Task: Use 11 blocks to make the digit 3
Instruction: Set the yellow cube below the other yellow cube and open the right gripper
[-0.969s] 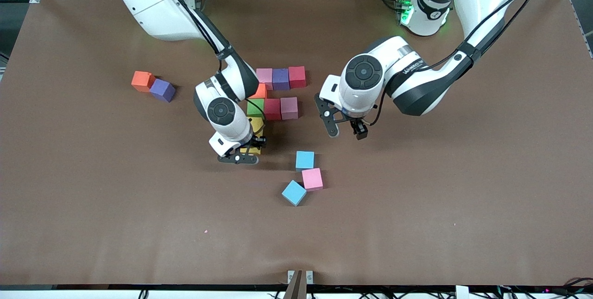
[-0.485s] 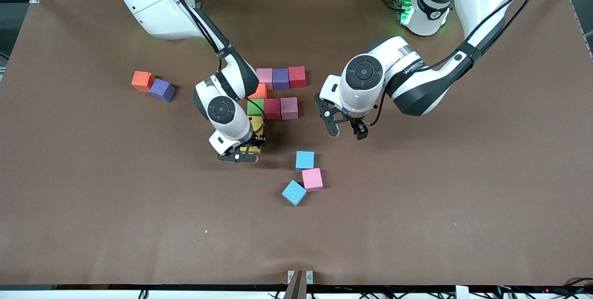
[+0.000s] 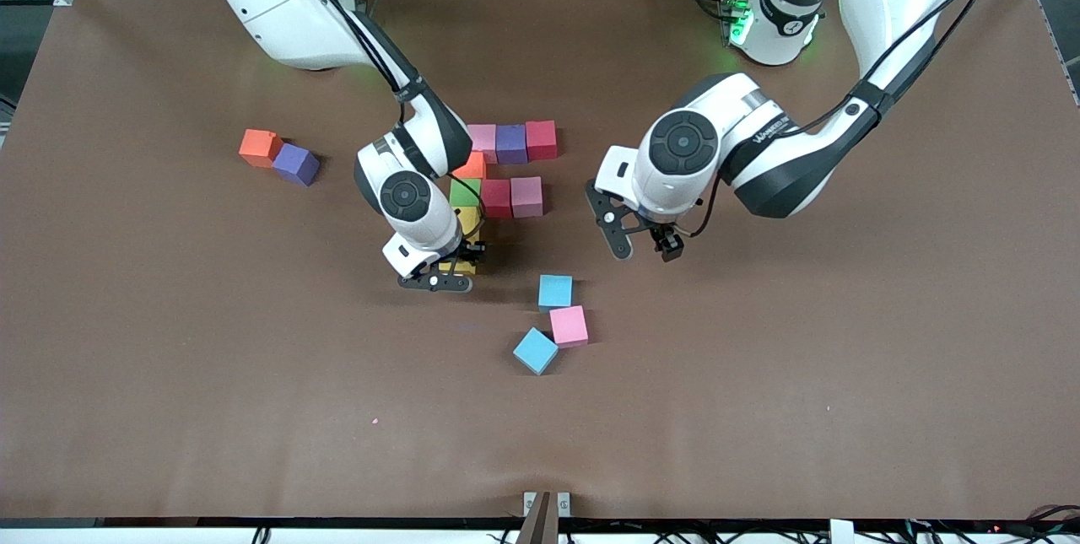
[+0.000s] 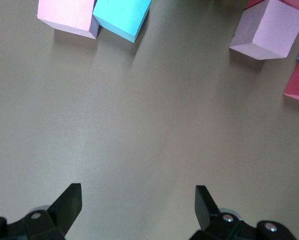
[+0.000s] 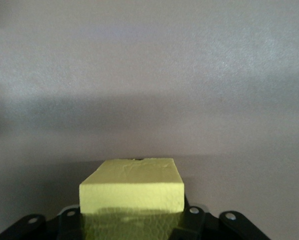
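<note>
Near the table's middle, the blocks form a cluster: pink [image 3: 482,137], purple [image 3: 511,143] and red [image 3: 541,139] in a row, then orange [image 3: 472,166], green [image 3: 465,192], red [image 3: 496,197], pink [image 3: 526,196] and yellow [image 3: 469,223]. My right gripper [image 3: 451,266] is shut on another yellow block [image 5: 132,187] low at the cluster's end nearer the front camera. My left gripper [image 3: 645,250] hangs open and empty over bare table beside the cluster. The left wrist view shows this gripper [image 4: 138,200] with nothing between its fingers.
Three loose blocks lie nearer the front camera: sky blue [image 3: 555,291], pink [image 3: 569,325] and sky blue [image 3: 536,350]. An orange block [image 3: 259,147] and a purple block [image 3: 295,164] touch each other toward the right arm's end of the table.
The right gripper has shifted slightly toward the cluster with the yellow block. The left gripper has drifted a little toward the left arm's end of the table.
</note>
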